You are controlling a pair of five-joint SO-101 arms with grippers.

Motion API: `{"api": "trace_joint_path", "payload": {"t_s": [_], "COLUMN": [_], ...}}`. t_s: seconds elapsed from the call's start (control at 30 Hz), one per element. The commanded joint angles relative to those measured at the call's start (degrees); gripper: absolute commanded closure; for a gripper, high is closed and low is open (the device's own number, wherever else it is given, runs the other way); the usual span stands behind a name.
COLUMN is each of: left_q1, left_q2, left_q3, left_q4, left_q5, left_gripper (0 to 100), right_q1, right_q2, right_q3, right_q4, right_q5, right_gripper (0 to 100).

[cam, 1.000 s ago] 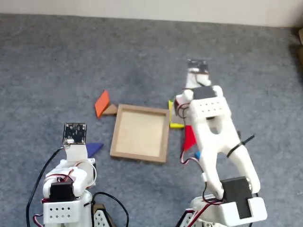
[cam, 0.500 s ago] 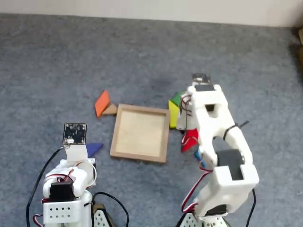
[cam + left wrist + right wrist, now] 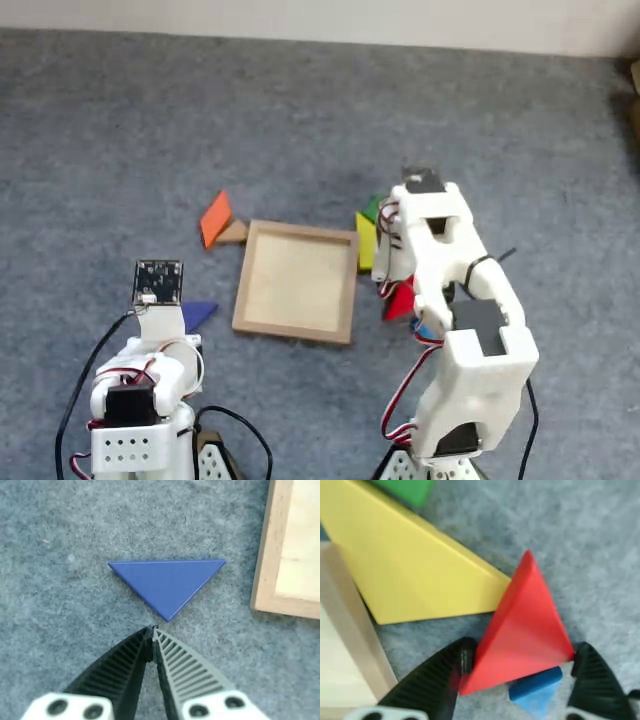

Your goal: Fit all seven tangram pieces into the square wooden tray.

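Note:
The square wooden tray point(image 3: 295, 282) lies mid-table with nothing in it. An orange piece point(image 3: 215, 218) and a tan piece point(image 3: 234, 232) sit at its far left corner. A yellow triangle point(image 3: 366, 240), a green piece point(image 3: 373, 209), a red triangle point(image 3: 400, 298) and a light blue piece point(image 3: 425, 330) lie along its right side. My right gripper point(image 3: 520, 662) is open, with its fingers on either side of the red triangle point(image 3: 525, 625), which overlaps the light blue piece point(image 3: 535, 690). My left gripper point(image 3: 152, 629) is shut, just short of the dark blue triangle point(image 3: 167, 582).
Grey carpet covers the whole table. The right arm point(image 3: 440, 250) stands over the pieces right of the tray. The yellow triangle point(image 3: 415, 575) lies against the tray's rim point(image 3: 340, 645). The left arm's base point(image 3: 135, 400) is at the near left.
The right arm has drawn back from beyond the yellow triangle and come down over the red triangle. The left arm has not moved.

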Motion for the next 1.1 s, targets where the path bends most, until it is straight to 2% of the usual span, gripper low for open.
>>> {"api": "trace_joint_path", "payload": {"t_s": [0.0,0.13,0.3,0.63,0.77,0.9,0.97,1.07], "left_q1": [-0.66,-0.66,-0.66,-0.66,-0.66,-0.66,-0.66,-0.66], "left_q2": [-1.98,-1.98,-1.98,-1.98,-1.98,-1.98,-1.98,-1.98], "left_q3": [1.19,1.19,1.19,1.19,1.19,1.19,1.19,1.19], "left_q4": [0.26,0.26,0.26,0.26,0.26,0.26,0.26,0.26], "left_q5": [-0.44,-0.44,-0.44,-0.44,-0.44,-0.44,-0.44,-0.44], "left_gripper": [99,99,99,99,99,99,99,99], "right_q1": [0.57,0.4,-1.19,-9.1,-12.09,-11.56,-10.42,-8.66], "right_q2": [-0.04,-0.22,-2.51,-18.95,-20.0,-19.91,-19.91,-19.74], "right_q3": [-1.45,-1.54,-1.36,-1.1,-1.19,-1.1,-1.1,-0.57], "right_q4": [-0.13,-0.04,0.04,5.58,5.58,5.14,5.49,5.58], "right_q5": [0.44,2.55,3.43,3.16,3.16,3.08,3.08,2.73], "right_gripper": [81.0,86.6,86.8,86.8,86.8,86.2,83.0,72.0]}}
